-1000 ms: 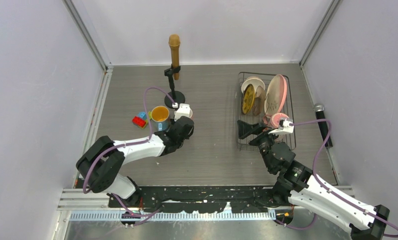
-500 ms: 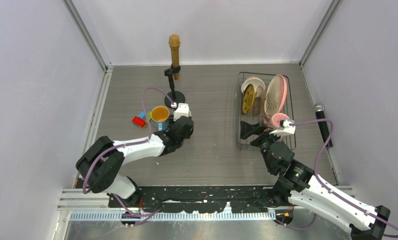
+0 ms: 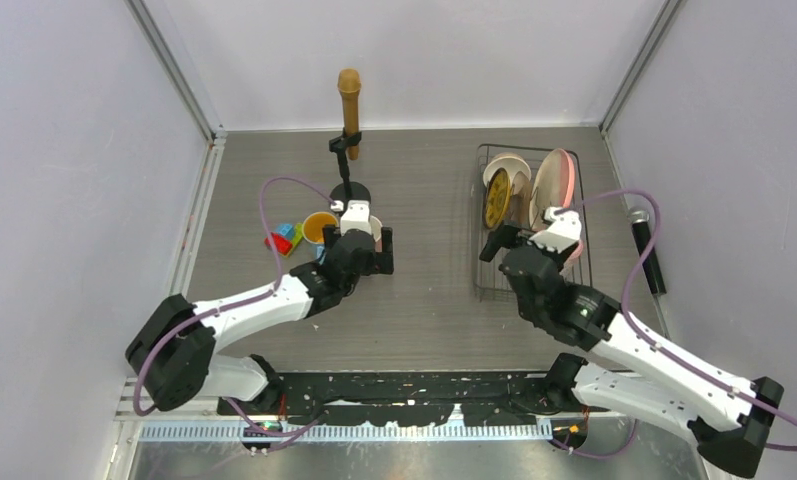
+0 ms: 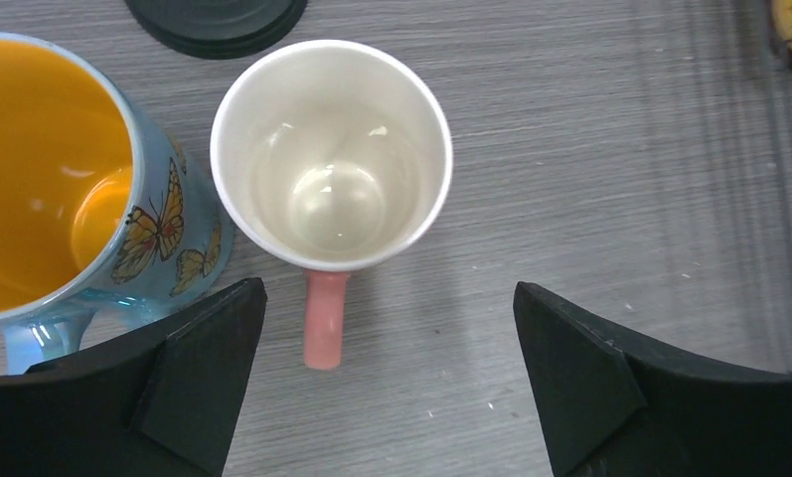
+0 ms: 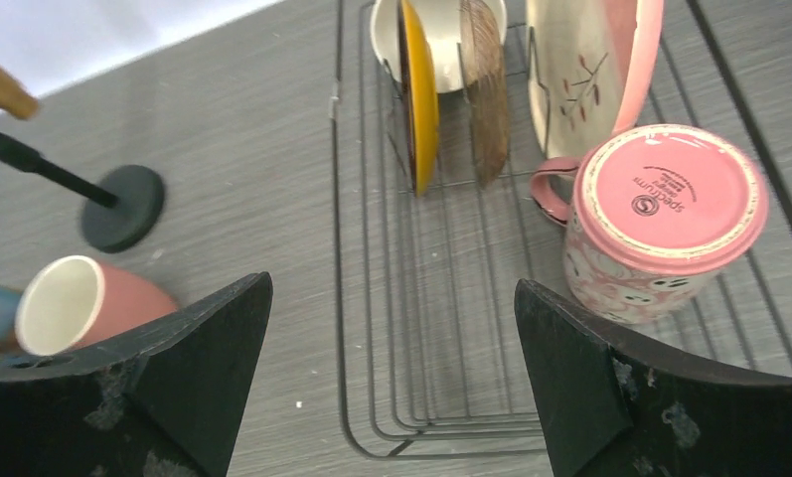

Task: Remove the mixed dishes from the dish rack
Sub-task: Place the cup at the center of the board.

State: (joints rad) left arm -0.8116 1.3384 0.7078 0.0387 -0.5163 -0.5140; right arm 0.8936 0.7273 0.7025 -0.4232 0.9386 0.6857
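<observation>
Grey table point(image 3: 434, 200): pink mug point(image 4: 332, 189) delivered, left gripper point(image 4: 388, 290) released.

The mug stands well left of the dish rack point(image 5: 338, 248), just beside the orange mug point(image 4: 44, 169). Its long axis is vertical, mouth up, handle toward the left wrist. The left gripper has backed off, jaws spread and empty. Your right gripper point(image 5: 392, 286), likewise spread and empty, has swung over the rack; the inverted pink patterned mug point(image 5: 660, 214) is probably next.

Orange-lined blue butterfly mug point(image 4: 64, 179), pink white-lined mug point(image 4: 332, 159), pink patterned mug point(image 5: 660, 219), yellow plate point(image 5: 418, 94), black wire rack point(image 5: 338, 258)
</observation>
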